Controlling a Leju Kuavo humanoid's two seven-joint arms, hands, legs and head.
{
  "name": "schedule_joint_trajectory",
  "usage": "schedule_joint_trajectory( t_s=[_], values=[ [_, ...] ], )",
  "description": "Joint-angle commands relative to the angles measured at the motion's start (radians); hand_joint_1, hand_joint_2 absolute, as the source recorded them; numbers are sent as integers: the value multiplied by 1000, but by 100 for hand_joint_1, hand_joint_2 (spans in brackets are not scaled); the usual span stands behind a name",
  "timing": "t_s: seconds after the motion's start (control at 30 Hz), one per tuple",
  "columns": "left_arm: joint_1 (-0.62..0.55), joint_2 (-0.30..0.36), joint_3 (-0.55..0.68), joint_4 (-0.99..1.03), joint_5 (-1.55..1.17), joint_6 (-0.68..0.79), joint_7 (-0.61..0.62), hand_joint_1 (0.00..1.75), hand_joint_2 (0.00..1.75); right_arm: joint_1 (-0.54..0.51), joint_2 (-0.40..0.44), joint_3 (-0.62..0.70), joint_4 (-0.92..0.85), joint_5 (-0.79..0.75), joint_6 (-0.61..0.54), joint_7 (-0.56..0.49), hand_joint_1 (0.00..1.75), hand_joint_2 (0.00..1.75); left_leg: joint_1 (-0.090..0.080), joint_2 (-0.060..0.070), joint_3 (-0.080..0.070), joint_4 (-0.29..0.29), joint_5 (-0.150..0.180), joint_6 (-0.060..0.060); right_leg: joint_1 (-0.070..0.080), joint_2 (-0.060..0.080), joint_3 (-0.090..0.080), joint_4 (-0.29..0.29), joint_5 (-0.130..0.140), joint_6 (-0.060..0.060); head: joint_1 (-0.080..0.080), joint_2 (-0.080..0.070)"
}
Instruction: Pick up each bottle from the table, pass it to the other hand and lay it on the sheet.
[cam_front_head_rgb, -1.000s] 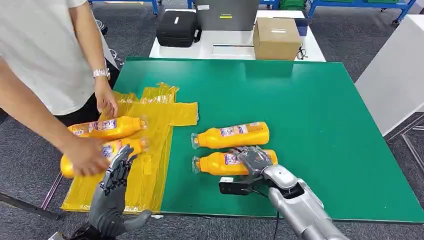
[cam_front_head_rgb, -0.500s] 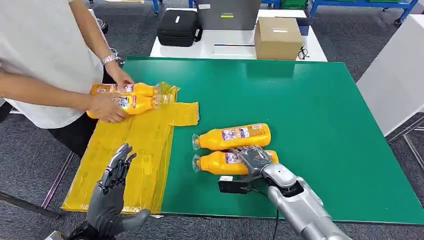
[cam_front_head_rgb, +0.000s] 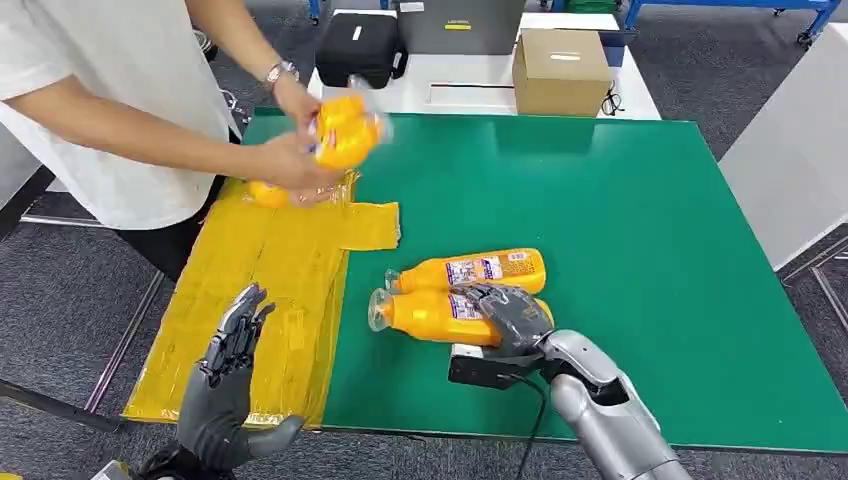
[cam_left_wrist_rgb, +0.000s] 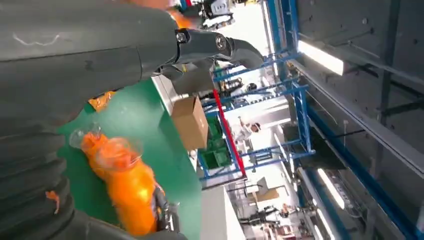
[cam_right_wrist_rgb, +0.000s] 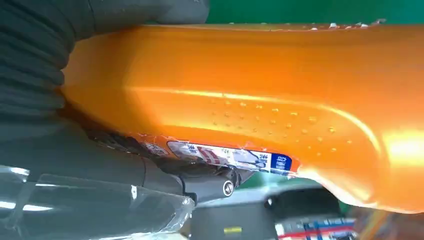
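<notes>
1. The pick-up step was judged to be in hand: the right hand was seen clamped around the near bottle, its fingers wrapped over the labelled body (the right wrist view confirmed the orange body pressed against the palm).
2. The near bottle lay on its side, cap end toward the sheet, and appeared slightly tilted up from the green table; whether it was fully clear could not be told.
3. A second bottle lay just beside it, on the far side, touching or nearly so.
4. The left hand was held upright above the sheet, fingers extended and slightly apart, nothing in it.
5. Two further bottles were held by a person above the table's far left corner.
6. The next move was judged to call for a lift away from the neighbouring bottle and a carry toward the waiting left hand.
</notes>
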Motion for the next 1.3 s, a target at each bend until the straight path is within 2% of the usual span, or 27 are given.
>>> schedule_joint_trajectory(
  t_s=[0.03, 0.3, 0.5, 0.63, 1.07, 1.3],
  values=[
    [-26, -18, 21, 57, -2, -5, -22, 0, 175, -2, 7, -37, -51, -5, 12, -6, 175, 175, 1, -1, 1, -1, 0, -1, 1, 0, 1, -1, 0, -1, 0, 0],
    [-24, -41, 41, 70, -34, 3, -22, 0, 175, 20, 46, -88, -120, -87, 12, -65, 175, 175, 1, 0, 0, 0, -1, -2, 1, 0, 0, -1, -1, -2, 0, 0],
    [-36, -96, 90, 133, -91, 92, -22, 0, 175, 95, 72, -147, -232, -124, -22, -80, 175, 175, 1, -2, 1, -1, -1, -2, 1, -2, 2, -1, -1, -1, 0, 0],
    [-72, -134, 155, 215, -30, 164, -14, 0, 175, 119, 96, -171, -284, -138, -33, -85, 175, 175, 0, -2, 0, -1, 0, -1, 0, -1, 0, -1, -1, -1, 0, 0],
    [-129, -139, 237, 299, 124, 120, -19, 0, 175, 211, 92, -125, -358, -137, -5, -68, 175, 175, 0, -2, -1, -1, 0, -1, 0, -1, 0, -1, -1, -1, 0, 0],
    [-150, -128, 202, 313, 106, 80, -12, 0, 175, 235, 102, -66, -350, -107, 23, -63, 175, 175, 1, -2, 0, -1, -1, -2, 1, -1, 1, -2, -1, -2, 0, 0]
  ],
)
